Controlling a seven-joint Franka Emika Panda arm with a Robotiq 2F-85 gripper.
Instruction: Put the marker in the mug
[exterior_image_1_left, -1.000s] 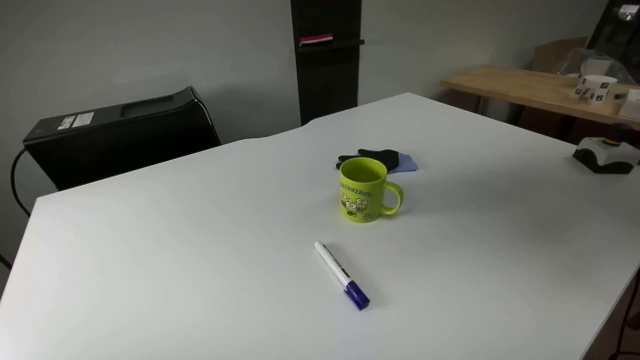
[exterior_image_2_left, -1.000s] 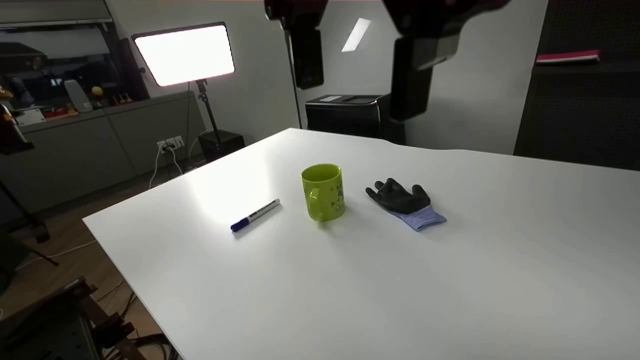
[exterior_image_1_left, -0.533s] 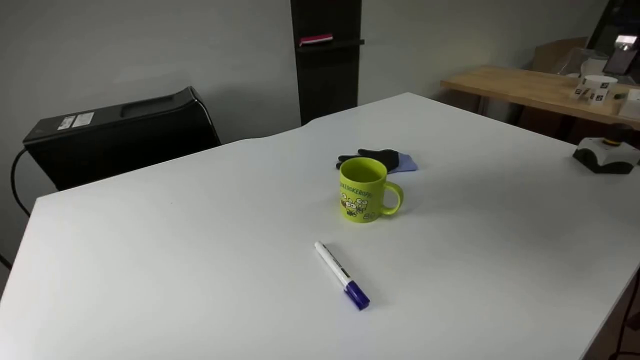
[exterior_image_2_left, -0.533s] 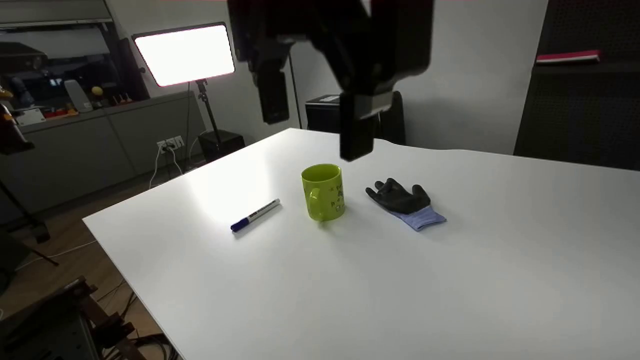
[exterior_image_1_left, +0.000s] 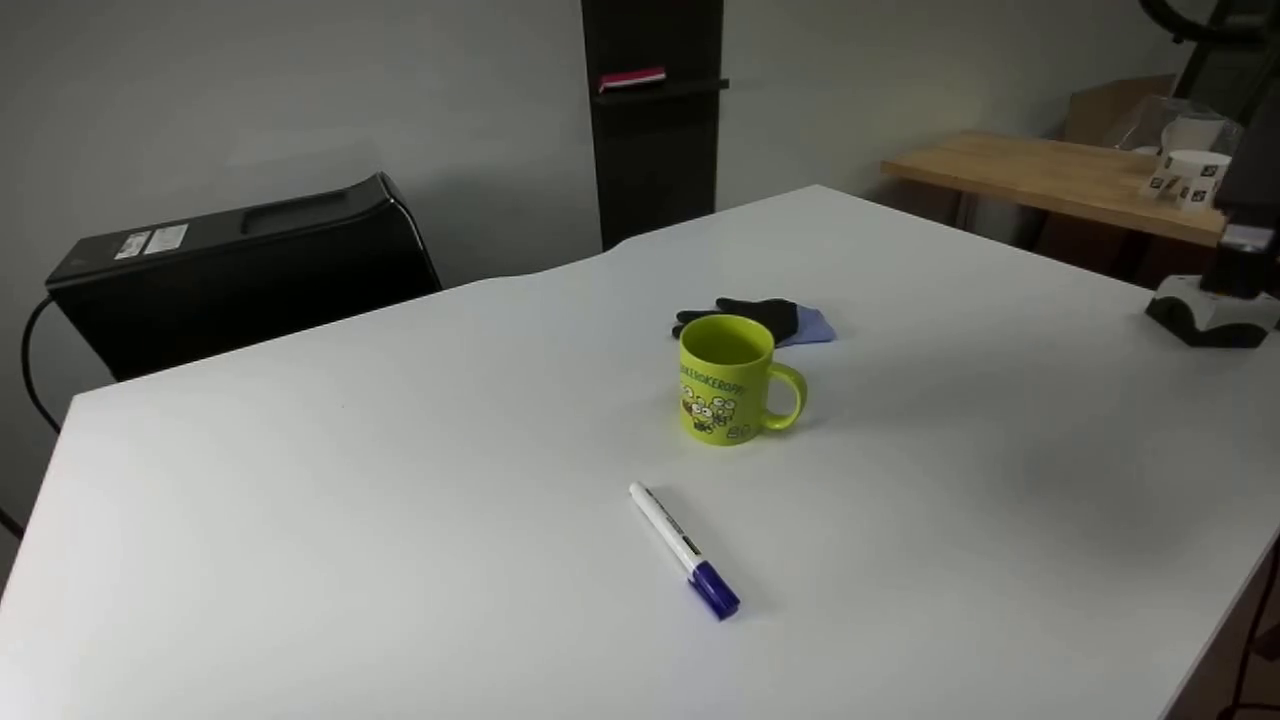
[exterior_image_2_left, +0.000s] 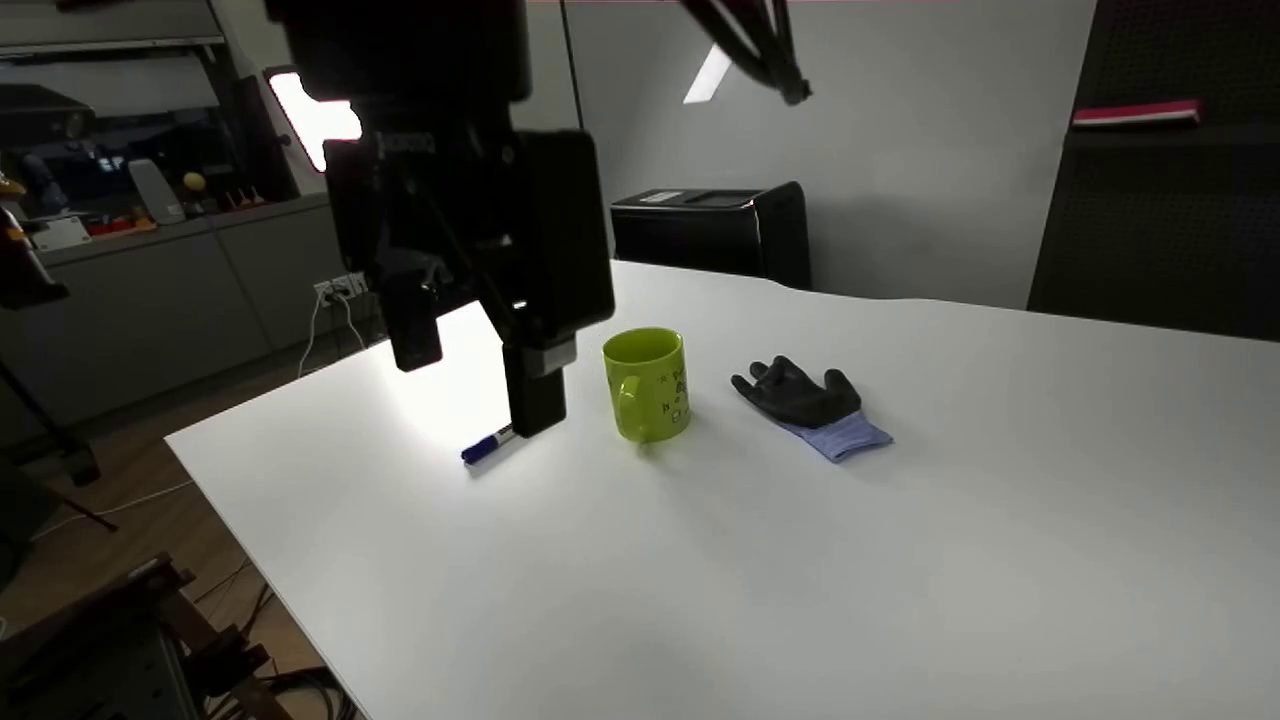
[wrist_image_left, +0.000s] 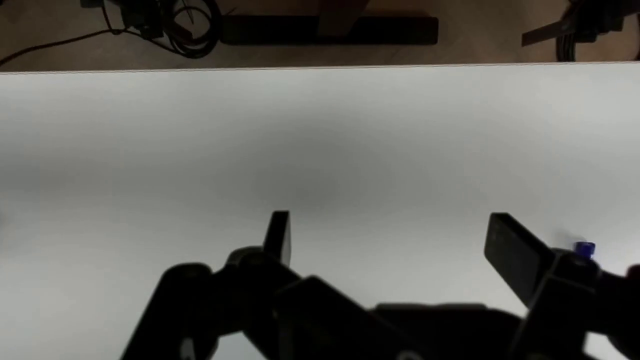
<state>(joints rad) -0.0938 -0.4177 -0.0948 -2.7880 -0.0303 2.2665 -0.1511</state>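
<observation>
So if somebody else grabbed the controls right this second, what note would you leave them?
Jaws: open, holding nothing, in the air over the white table.
Lime-green cartoon-print mug: upright on the table, no marker in it.
White marker: lying flat near the mug, not touching it. In the wrist view only a bit of its blue-purple cap shows, toward the right edge.
Done: no part of the job; the marker is not yet gripped.
Left: grip the marker, lift it, lower it into the mug, let go.

1 ea. mug, marker, glove, wht tbl, wood tbl noted; 1 gripper w/ 2 fingers.
</observation>
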